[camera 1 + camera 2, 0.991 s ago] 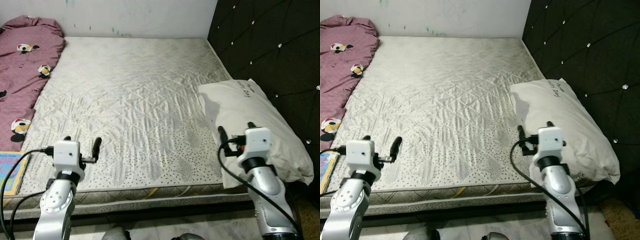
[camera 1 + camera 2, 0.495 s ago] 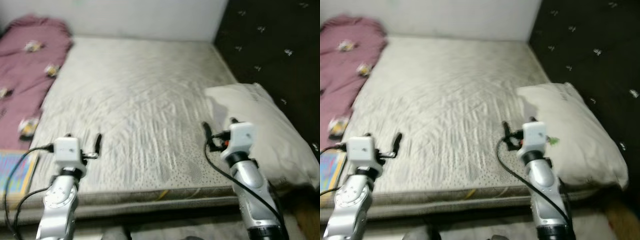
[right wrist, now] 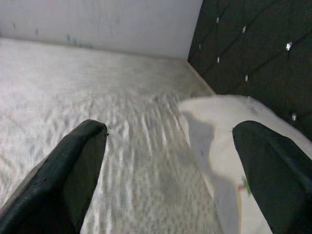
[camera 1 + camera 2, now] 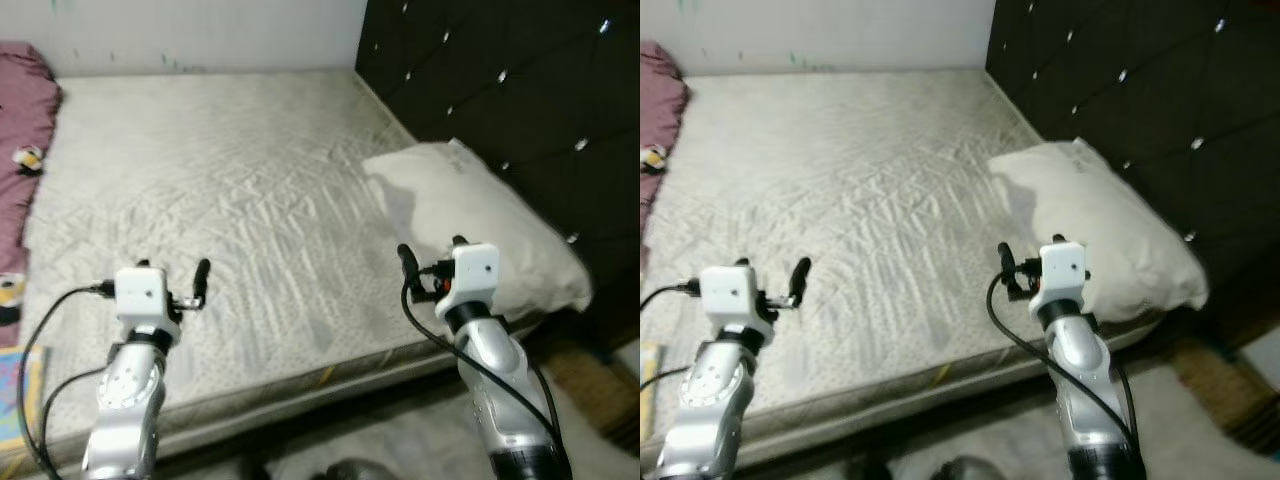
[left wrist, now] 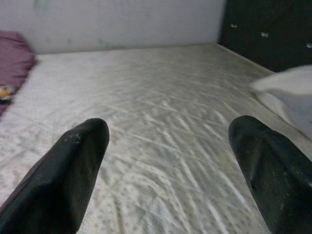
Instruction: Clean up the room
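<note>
A bare quilted mattress [image 4: 220, 200] lies in front of me. A white pillow [image 4: 470, 215] rests on its right side against the black tufted headboard [image 4: 500, 90]. A maroon blanket [image 4: 25, 100] with cartoon patches lies bunched along the far left edge. My left gripper [image 4: 172, 272] hovers open over the mattress's near left part, nothing between its fingers [image 5: 73, 170]. My right gripper [image 4: 432, 252] is open too, held just before the pillow's near corner. The pillow [image 3: 234, 141] lies ahead of the right gripper and to its right.
A colourful book [image 4: 15, 395] lies at the lower left on the mattress. A white wall [image 4: 200, 30] runs behind the bed. A brown mat [image 4: 590, 370] lies on the floor at the lower right, below the mattress's front edge [image 4: 330, 375].
The whole view has swung to the right, so the blanket sits almost out of frame and the pillow nearer the middle. Both arms keep the same raised pose with fingers spread.
</note>
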`<state>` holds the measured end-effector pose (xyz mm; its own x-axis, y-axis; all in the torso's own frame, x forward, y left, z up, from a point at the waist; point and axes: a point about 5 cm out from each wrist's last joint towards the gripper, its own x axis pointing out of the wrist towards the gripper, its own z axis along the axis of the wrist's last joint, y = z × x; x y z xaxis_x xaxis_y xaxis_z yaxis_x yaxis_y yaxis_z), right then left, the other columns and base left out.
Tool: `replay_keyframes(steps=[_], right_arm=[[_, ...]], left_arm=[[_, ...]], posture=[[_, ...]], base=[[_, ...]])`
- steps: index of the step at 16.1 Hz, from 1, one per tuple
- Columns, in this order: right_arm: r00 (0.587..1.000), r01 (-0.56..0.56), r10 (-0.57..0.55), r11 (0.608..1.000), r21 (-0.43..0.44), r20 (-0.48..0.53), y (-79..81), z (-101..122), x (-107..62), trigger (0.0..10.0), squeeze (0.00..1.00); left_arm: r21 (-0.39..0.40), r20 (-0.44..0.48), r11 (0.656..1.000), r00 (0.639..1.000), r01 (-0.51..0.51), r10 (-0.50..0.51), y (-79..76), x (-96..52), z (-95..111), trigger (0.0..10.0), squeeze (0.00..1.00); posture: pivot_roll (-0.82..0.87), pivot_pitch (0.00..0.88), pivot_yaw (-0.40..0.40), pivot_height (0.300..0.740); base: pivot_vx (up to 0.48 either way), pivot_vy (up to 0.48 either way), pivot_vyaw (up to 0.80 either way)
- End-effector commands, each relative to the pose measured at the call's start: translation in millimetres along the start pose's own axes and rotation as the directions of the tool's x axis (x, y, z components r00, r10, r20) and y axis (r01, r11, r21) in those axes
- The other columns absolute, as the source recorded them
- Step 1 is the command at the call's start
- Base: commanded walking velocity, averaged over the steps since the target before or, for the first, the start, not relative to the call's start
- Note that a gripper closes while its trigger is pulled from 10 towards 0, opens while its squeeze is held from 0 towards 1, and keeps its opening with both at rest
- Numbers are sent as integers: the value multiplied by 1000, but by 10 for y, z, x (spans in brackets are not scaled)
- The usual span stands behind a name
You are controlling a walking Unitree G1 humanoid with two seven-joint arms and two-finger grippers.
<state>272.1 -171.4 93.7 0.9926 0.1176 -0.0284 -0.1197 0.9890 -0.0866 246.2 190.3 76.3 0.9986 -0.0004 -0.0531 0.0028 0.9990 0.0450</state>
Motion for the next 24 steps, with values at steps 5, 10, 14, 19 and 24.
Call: replay_keyframes(steps=[5, 10, 14, 19, 24], right_arm=[[999, -45, 44, 999, 13, 19, 80, 46, 22, 10000, 0], [997, -76, 76, 997, -17, 32, 118, 70, 27, 10000, 0], [997, -76, 76, 997, -19, 29, 130, 60, 22, 10000, 0], [997, -75, 75, 997, -10, 27, 143, 53, 21, 10000, 0], [996, -90, 90, 996, 0, 27, 166, 55, 27, 10000, 0]], left_arm=[[12, 1, 1000, 1000, -16, 16, -2, -12, 3, 10000, 0], [12, -3, 1000, 1000, -18, 18, 7, -9, 9, 10000, 0], [15, -10, 1000, 1000, -20, 20, 6, -10, 0, 10000, 0], [19, -17, 999, 999, -26, 26, 10, -12, -1, 10000, 0], [16, -24, 999, 999, -28, 28, -6, -5, -5, 10000, 0]], posture=[[10, 0, -64, 740], [7, 0, -58, 740], [3, 0, -55, 740], [1, 0, -51, 740], [2, 0, -52, 740]], base=[[0, 178, 0], [0, 306, 431], [0, 422, 503], [0, 428, 0], [0, 433, 0]])
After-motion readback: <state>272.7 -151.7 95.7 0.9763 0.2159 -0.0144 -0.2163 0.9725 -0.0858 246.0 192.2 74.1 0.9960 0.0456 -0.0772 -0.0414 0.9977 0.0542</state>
